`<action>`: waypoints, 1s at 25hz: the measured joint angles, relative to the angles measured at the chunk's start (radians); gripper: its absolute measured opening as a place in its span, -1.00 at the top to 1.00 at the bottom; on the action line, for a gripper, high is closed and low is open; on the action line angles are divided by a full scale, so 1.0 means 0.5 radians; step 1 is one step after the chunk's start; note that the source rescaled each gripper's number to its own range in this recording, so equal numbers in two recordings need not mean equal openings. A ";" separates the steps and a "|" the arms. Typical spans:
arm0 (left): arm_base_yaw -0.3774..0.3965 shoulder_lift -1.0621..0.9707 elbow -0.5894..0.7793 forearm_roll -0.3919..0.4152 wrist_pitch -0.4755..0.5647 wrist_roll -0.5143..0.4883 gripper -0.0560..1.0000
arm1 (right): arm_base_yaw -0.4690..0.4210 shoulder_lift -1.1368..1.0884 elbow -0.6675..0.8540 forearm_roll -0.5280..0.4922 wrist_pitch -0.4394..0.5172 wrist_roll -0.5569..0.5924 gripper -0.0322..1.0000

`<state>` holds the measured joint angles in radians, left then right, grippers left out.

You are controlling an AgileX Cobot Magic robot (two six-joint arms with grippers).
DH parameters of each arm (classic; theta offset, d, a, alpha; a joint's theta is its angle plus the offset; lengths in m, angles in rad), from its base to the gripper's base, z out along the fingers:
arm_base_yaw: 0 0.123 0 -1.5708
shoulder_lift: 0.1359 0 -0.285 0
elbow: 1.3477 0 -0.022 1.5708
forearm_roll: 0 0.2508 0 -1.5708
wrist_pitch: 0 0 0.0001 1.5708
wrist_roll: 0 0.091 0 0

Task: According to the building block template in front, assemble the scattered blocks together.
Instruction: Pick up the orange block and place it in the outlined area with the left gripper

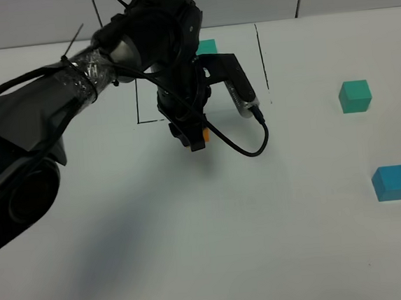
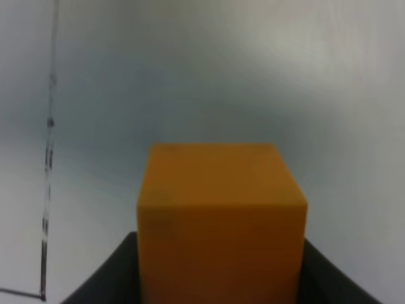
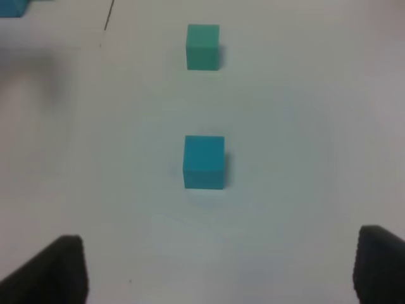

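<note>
The sky-blue cube (image 1: 391, 182) is found nearest, well to the right of the template frame (image 1: 261, 53). It is faced by the right gripper (image 3: 221, 244), whose fingers are spread wide and empty. Farther off, the teal-green cube (image 1: 355, 96) is also set right of the frame. Just outside the frame's near edge, the orange cube (image 1: 199, 137) is clamped by the left gripper (image 1: 194, 139). The template (image 1: 208, 47) inside is mostly hidden.

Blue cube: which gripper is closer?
Right. The right gripper faces the blue cube, open, still well back from it; the left gripper holds an orange cube far across the table.
</note>
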<state>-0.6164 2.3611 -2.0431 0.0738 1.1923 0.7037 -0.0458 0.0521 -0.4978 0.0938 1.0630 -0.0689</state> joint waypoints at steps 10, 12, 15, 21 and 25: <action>-0.056 0.214 -0.130 -0.009 -0.021 0.165 0.89 | 0.000 0.000 0.000 0.000 0.000 0.002 -0.47; -0.056 0.245 -0.133 -0.002 -0.038 0.178 0.89 | 0.000 0.000 0.000 0.000 0.000 0.002 -0.47; -0.056 0.253 -0.144 -0.002 -0.046 0.209 0.89 | 0.000 0.000 0.000 0.002 0.000 0.002 -0.47; -0.056 0.268 -0.153 -0.002 -0.045 0.264 0.89 | 0.000 0.000 0.000 0.002 0.000 0.001 -0.47; -0.056 0.268 -0.153 -0.002 -0.050 0.322 0.89 | 0.000 0.000 0.000 0.002 0.000 0.001 -0.47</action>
<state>-0.6446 2.4952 -2.1196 0.0730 1.1674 0.8647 -0.0458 0.0521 -0.4978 0.0948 1.0630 -0.0686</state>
